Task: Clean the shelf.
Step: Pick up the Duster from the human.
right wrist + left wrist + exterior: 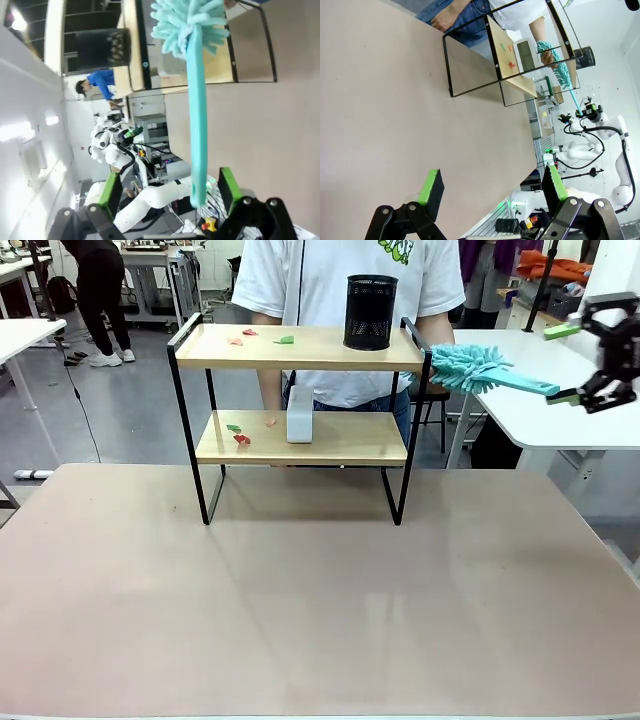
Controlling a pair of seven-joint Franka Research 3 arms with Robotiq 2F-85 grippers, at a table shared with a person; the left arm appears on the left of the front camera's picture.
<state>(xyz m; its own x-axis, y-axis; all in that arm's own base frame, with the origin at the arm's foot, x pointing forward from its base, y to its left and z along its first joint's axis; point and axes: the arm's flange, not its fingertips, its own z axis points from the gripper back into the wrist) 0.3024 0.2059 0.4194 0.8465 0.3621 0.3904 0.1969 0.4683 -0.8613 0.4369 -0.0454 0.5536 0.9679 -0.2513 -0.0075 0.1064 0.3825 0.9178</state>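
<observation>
Front view: shelf (pixel 300 348) stands far-mid on surface (pixel 300 620); near half bare, room both sides. Teal duster (pixel 470 367) head at shelf's top-right corner. Handle end lies betw. right tool (pixel 563 364) fingers, spread wide, not clamped. Left tool (pixel 492 181) wide too, over bare surface.

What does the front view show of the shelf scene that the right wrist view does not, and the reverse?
Front view adds: red and green paper scraps on both boards of the two-tier wooden shelf, a white box on the lower board, and a person in a white T-shirt behind it. Right wrist view adds: the fluffy teal duster has its handle end between the open green pads of the right end effector, apparently touching neither. Both: duster, shelf, and the black mesh cup on the top board.
</observation>
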